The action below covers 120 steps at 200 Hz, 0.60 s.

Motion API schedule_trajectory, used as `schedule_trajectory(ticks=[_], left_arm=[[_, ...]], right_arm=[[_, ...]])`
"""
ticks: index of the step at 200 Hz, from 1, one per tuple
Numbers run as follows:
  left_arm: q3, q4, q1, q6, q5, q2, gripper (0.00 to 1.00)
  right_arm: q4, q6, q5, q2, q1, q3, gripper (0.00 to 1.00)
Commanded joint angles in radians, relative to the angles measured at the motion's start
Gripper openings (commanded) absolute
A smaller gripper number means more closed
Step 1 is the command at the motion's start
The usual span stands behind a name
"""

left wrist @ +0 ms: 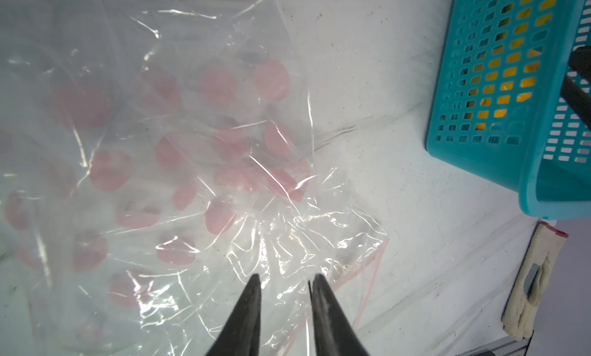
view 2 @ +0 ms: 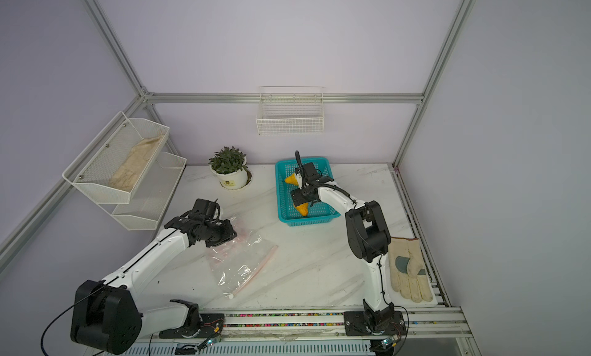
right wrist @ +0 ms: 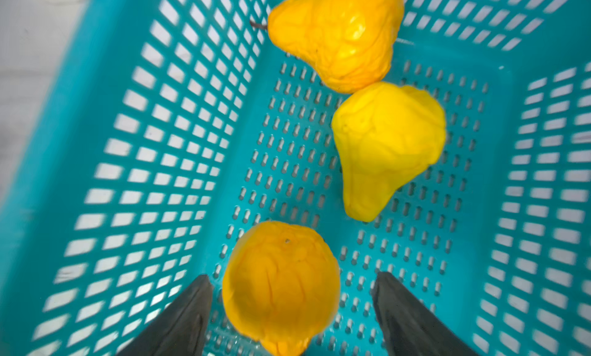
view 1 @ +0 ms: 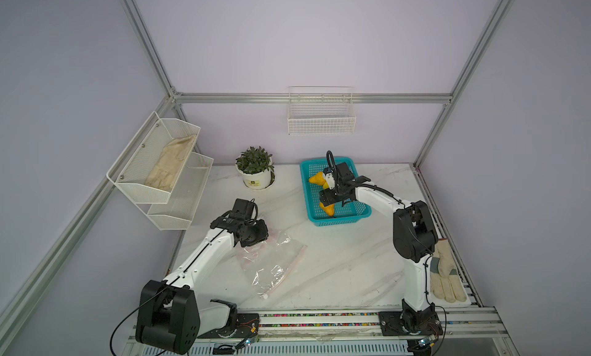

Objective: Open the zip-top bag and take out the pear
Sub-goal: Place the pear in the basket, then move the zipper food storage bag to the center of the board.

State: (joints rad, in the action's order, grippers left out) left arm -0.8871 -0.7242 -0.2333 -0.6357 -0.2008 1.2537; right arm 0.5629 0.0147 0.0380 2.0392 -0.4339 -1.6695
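Overhead, item one, in both top views: the zip-top bag (view 1: 271, 261), clear and crinkled, lies flat on the white marbled desk (view 1: 335, 268) toward my left side. Its pink zip strip (view 1: 285, 271) runs along the edge facing the desk's middle, and the white slider (view 2: 231, 296) is at the near end. The left arm (view 1: 204, 252) reaches over the bag's far corner.

Item two: a teal basket (view 1: 339, 221) stands at the back of the desk. The right arm (view 1: 374, 196) is bent over it, and yellow fruit shows under the wrist.

Also listed: a potted plant (view 1: 254, 161) at the back near the basket, and a work glove (view 1: 446, 274) at the desk's right edge.

Left wrist view: the left gripper (left wrist: 286, 277) has its fingers parted by a narrow gap. It sits over crinkled film close to the bag's zip edge. I cannot tell whether the tips touch the plastic. Pink spots show across the bag, and the basket's corner stands well apart from it.

Right wrist view: the right gripper (right wrist: 291, 276) is spread wide inside the basket with the pear (right wrist: 281, 284) between its fingers. One finger is just beside the fruit, the other shows a clear gap, and I see no clamp on it. Two other pears (right wrist: 388, 146) lie farther along the basket floor, touching each other.
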Motion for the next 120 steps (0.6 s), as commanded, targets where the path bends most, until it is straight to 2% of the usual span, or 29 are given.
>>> schedule_trajectory(ticks=[1, 20, 49, 72, 81, 97, 120], left_arm=[[0.033, 0.021, -0.004, -0.013, 0.024, -0.043, 0.28], [0.043, 0.039, -0.004, 0.000, 0.034, -0.056, 0.29], [0.036, 0.055, 0.001, 0.016, 0.069, -0.054, 0.37], [0.022, 0.065, -0.012, 0.002, -0.022, -0.009, 0.40], [0.016, 0.058, -0.048, -0.013, -0.059, -0.002, 0.40], [0.025, 0.026, -0.141, -0.061, -0.037, -0.017, 0.41], [0.113, 0.016, -0.279, -0.167, -0.037, -0.083, 0.41]], right_arm=[[0.018, 0.014, -0.014, -0.121, -0.003, 0.019, 0.85], [0.023, 0.006, -0.023, -0.187, -0.002, 0.058, 0.88], [0.052, 0.016, -0.020, -0.290, -0.003, 0.125, 0.93], [0.058, 0.036, 0.003, -0.374, -0.002, 0.203, 0.94], [0.065, 0.046, 0.011, -0.396, -0.002, 0.223, 0.94], [0.081, 0.057, 0.016, -0.438, -0.002, 0.267, 0.94], [0.090, 0.059, 0.013, -0.489, -0.003, 0.333, 0.94]])
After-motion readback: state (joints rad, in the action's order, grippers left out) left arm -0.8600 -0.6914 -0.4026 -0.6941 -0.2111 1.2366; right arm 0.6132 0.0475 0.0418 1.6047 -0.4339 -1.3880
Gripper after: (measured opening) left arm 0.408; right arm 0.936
